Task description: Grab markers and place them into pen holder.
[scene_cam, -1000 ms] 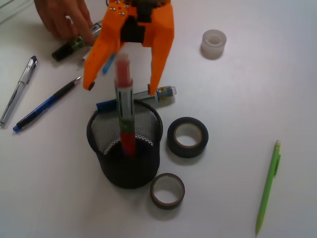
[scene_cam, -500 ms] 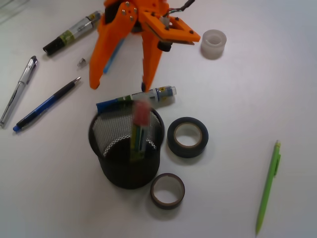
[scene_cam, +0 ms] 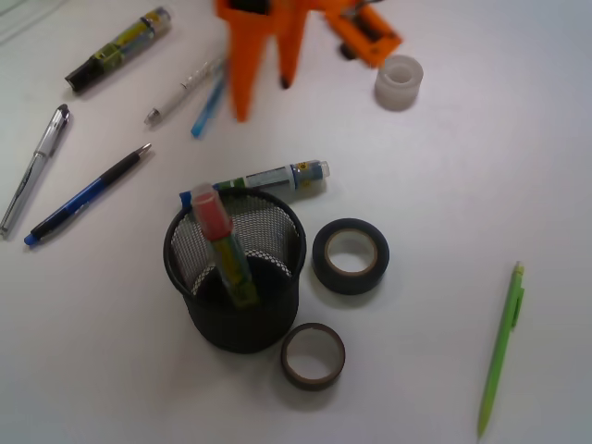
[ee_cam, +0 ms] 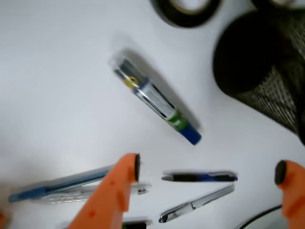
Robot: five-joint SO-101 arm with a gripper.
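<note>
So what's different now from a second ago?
The gripper let go of the red-capped marker, which dropped into the pen holder and now leans left. The open gripper pulled up and away toward the far side. A hand near the black-capped marker is gone, and that marker shifted. The blue-capped marker, tape rolls and green pencil stayed put.

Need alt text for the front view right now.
A red-capped marker leans inside the black mesh pen holder, while the open orange tool hangs empty above. The blue marker and black marker lie on the table.
</note>
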